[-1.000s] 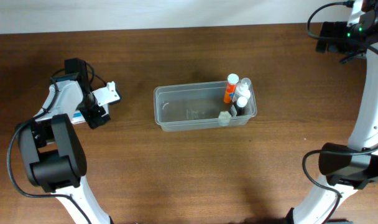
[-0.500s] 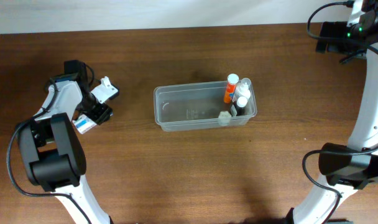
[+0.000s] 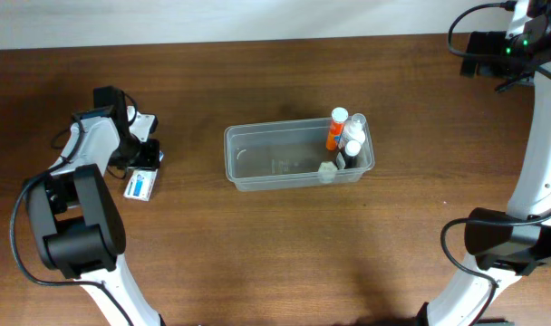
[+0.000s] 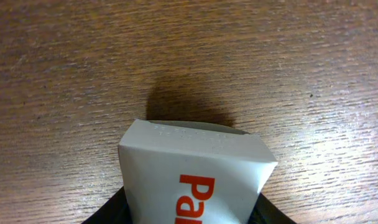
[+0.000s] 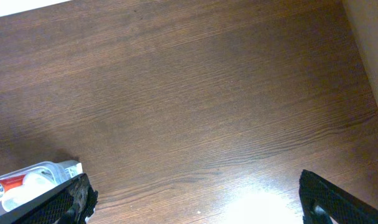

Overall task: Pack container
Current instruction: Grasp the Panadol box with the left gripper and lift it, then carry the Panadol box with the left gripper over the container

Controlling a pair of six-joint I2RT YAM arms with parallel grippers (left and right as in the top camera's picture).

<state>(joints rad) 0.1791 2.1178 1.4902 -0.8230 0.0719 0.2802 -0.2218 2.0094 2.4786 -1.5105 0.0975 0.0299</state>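
Note:
The clear container stands in the middle of the table, with an orange-labelled bottle and white bottles upright at its right end. A white box with red lettering lies left of it on the wood. My left gripper is shut on the far part of that box, and its black fingers press against both sides. My right gripper hangs wide open over bare wood at the far right corner, its fingers holding nothing.
The right arm's base stands at the front edge, right of the middle, and the left arm's base at the front edge, left of the middle. The table's back edge meets a pale wall. A corner of the container shows in the right wrist view.
My left gripper has turned and closed its jaws onto the white box, which has shifted a little right and toward the front. The right arm has not moved.

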